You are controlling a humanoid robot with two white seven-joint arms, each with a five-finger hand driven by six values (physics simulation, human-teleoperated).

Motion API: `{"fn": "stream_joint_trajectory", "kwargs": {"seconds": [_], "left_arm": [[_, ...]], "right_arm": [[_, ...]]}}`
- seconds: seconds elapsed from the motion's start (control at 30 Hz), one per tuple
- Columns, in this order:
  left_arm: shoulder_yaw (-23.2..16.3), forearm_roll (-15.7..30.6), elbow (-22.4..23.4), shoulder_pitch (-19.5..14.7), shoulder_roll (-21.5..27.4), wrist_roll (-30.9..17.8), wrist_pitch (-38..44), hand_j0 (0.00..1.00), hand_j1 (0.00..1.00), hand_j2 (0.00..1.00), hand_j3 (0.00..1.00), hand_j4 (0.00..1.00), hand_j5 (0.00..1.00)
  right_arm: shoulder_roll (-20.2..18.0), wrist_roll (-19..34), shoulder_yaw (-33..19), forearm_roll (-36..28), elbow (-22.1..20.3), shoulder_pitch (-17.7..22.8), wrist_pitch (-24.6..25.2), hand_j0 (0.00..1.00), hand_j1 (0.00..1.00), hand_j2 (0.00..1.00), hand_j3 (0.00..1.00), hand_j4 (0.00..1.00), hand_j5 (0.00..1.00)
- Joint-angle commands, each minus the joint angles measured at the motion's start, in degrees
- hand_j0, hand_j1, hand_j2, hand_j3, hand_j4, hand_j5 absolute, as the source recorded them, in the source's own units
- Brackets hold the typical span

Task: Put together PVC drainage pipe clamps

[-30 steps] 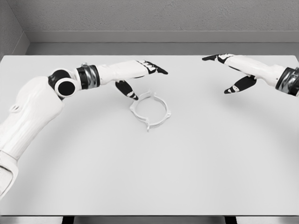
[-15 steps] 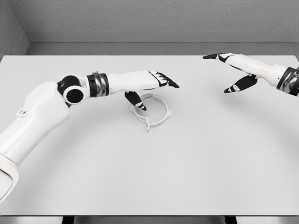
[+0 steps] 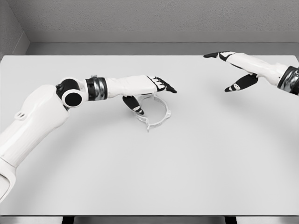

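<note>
Head view: the left robot hand (image 3: 148,91) reaches over the white tabletop (image 3: 149,168) from the picture's left, fingers extended and spread, black fingertips pointing right, thumb angled down toward the near left rim of the pipe clamp (image 3: 156,112). Whether the thumb touches that rim cannot be told; nothing is grasped. The pipe clamp, 1 white ring with small lugs, lies flat near the tabletop's centre, partly covered at its upper left by the hand. The right robot hand (image 3: 233,70) hangs at the far right, well apart from the clamp, fingers apart, index extended left, thumb lowered, holding nothing. A grey wall (image 3: 149,18) stands behind.
</note>
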Motion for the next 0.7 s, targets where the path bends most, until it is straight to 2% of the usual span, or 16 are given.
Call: {"fn": "stream_joint_trajectory", "kwargs": {"seconds": [0.0,0.1,0.67], "left_arm": [[0.0,0.4,0.0,0.0,0.1,0.0,0.1,1.0,1.0,1.0,1.0,1.0,1.0],[0.0,0.4,-0.6,0.2,0.1,0.0,0.1,1.0,1.0,1.0,1.0,1.0,1.0],[-1.4,0.2,-2.4,0.0,2.2,-0.1,0.1,1.0,1.0,1.0,1.0,1.0,1.0]], "right_arm": [[0.0,0.0,-0.1,-0.4,0.2,0.0,0.2,1.0,1.0,1.0,1.0,1.0,1.0],[-1.3,0.0,-0.2,-0.4,0.4,-0.1,0.2,1.0,1.0,1.0,1.0,1.0,1.0],[-0.9,0.0,-0.2,-0.3,0.7,-0.4,0.2,1.0,1.0,1.0,1.0,1.0,1.0]]}}
